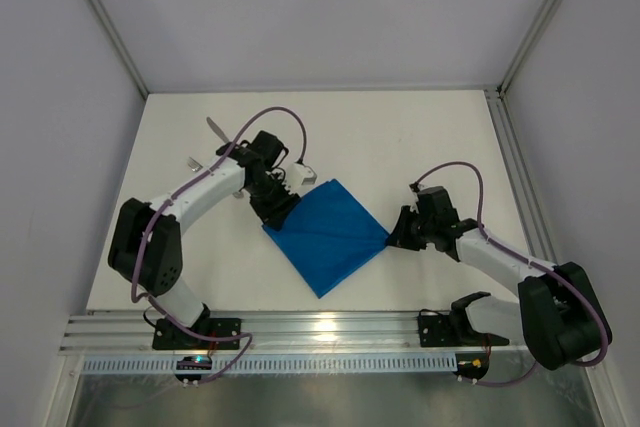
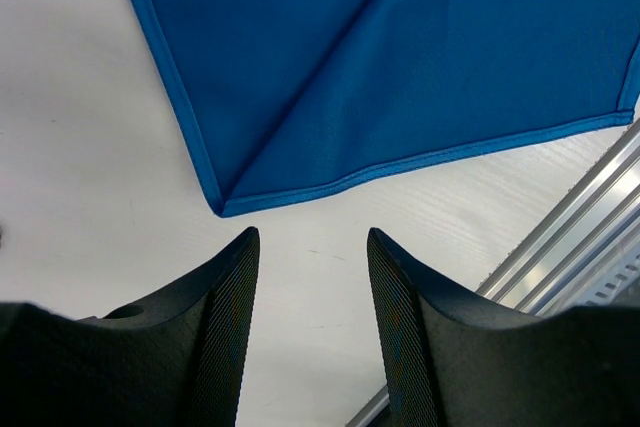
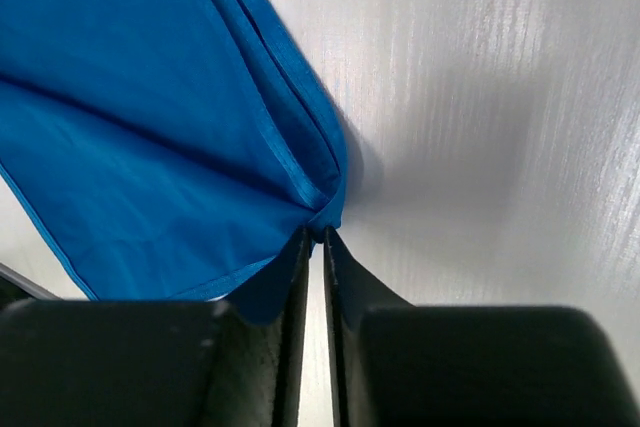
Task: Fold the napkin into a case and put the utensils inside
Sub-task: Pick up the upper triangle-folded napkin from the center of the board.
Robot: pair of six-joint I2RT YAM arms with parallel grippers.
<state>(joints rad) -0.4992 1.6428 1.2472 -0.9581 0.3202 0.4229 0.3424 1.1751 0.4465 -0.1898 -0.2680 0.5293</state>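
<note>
The bright blue napkin (image 1: 325, 232) lies folded in a diamond shape at the table's middle. My right gripper (image 1: 393, 239) sits at its right corner. In the right wrist view the right gripper (image 3: 315, 235) has its jaws nearly together, pinching that corner of the napkin (image 3: 150, 127). My left gripper (image 1: 275, 209) hovers at the napkin's upper left corner. In the left wrist view the left gripper (image 2: 312, 237) is open over bare table, just short of a corner of the napkin (image 2: 400, 67). Two silver utensils (image 1: 216, 129) lie at the far left, partly hidden by the left arm.
An aluminium rail (image 1: 320, 332) runs along the near table edge and shows in the left wrist view as the rail (image 2: 580, 237) close by. Grey walls and frame posts (image 1: 105, 22) enclose the white table on three sides.
</note>
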